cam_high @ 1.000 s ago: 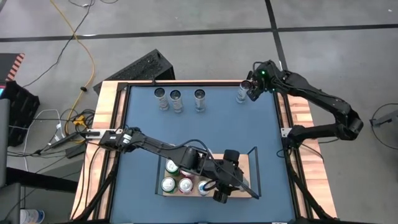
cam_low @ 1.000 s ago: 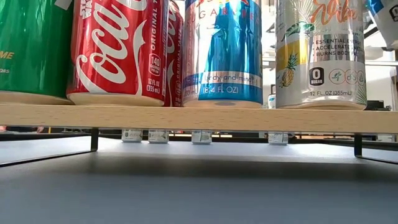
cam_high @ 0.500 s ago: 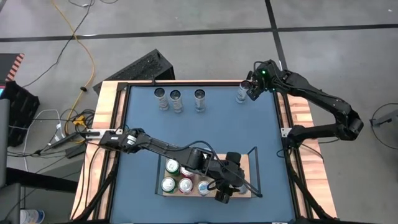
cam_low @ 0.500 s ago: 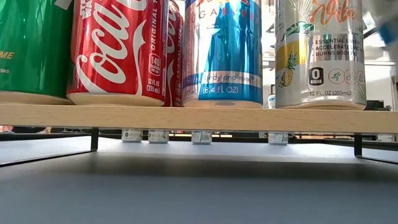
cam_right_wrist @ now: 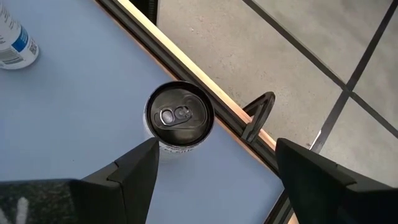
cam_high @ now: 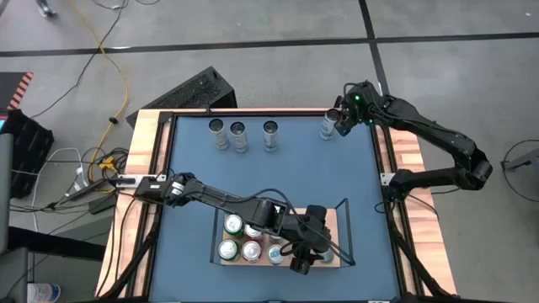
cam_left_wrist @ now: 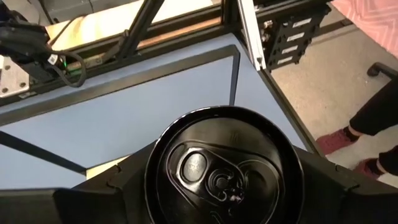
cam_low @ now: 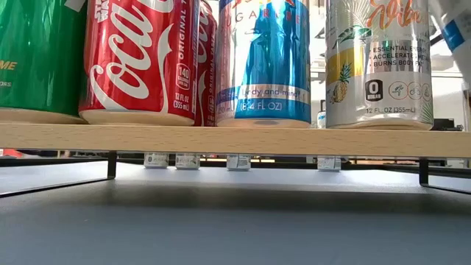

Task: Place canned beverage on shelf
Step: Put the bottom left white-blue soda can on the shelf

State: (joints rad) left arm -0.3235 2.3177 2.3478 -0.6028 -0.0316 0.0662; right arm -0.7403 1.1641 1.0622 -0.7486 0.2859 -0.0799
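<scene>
Shifted a touch toward the near edge of the shelf since a second ago, left gripper (cam_high: 303,259), elbow swung along with it; right arm unmoved.

Hangs over the open end of the flat light-wood shelf with thin black metal rails (cam_low: 221,138), straddling a black-topped beverage can (cam_left_wrist: 221,168); cannot tell whether clamped on it or already letting go. Shows at the edge of the low view as a white-and-blue can (cam_low: 450,33), seemingly tilted, its base apparently clear of the board; not yet settled, by the look of it. Stands just beside the white-and-yellow pineapple-print can (cam_low: 379,62) in the row already shelved, with the red cola can (cam_low: 140,59) further along.

Waits at the far right corner of the table, right gripper (cam_right_wrist: 217,146), spread wide and empty, just short of a black-topped can (cam_right_wrist: 180,118).

Trouble ahead, as a judgement: let go while tilted and the can topples, perhaps rolls off the open front of the board; drift sideways and it knocks the pineapple-print neighbour, maybe the whole row; pull up too fast and a dragging pad tips it.
</scene>
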